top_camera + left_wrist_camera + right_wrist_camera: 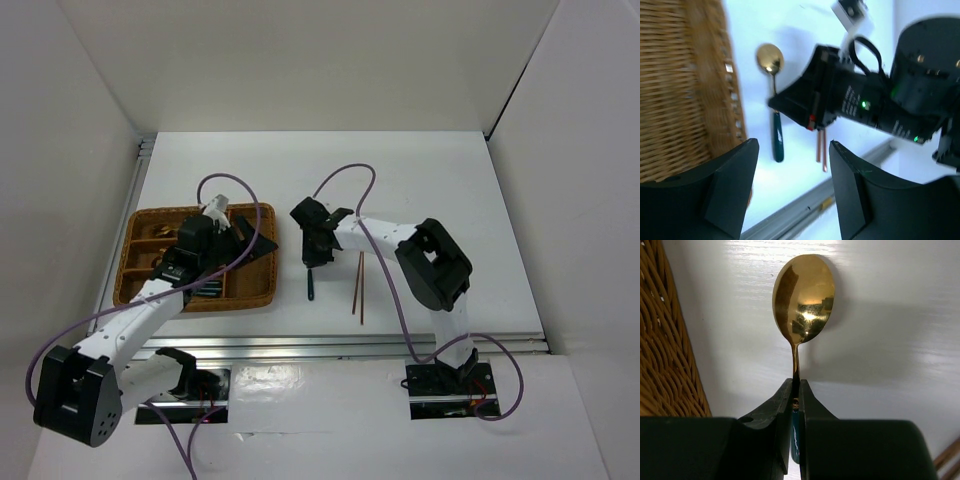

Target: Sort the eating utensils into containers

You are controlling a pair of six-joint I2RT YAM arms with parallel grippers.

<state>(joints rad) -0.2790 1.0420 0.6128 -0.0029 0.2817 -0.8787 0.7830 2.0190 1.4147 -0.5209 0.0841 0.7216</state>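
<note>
Top view. Tray by the left edge of the table, toward the near-left corner, with a few utensils lying in its compartments. Over its right end, left gripper. Just right of the tray, right gripper down on the spoon, teal handle pointing at the near edge. Chopsticks on the table a little further right.

Left wrist. Left fingers spread wide, nothing between them. Beyond them the spoon, chopsticks and tray wall.

Right wrist. Jaws closed on the spoon's thin neck, just under the gold bowl. Tray wall close on the left. Lifted or flat on the table: cannot tell.

Risks, as judged. Narrow pinch on a slick neck, so likely swinging or slipping of the spoon on the way over. Possible snag of the hanging handle on the tray wall if carried low. Left gripper moving over the near side of the tray, right in the path: a likely knock unless cleared first. Chopsticks close enough for a nudge.
</note>
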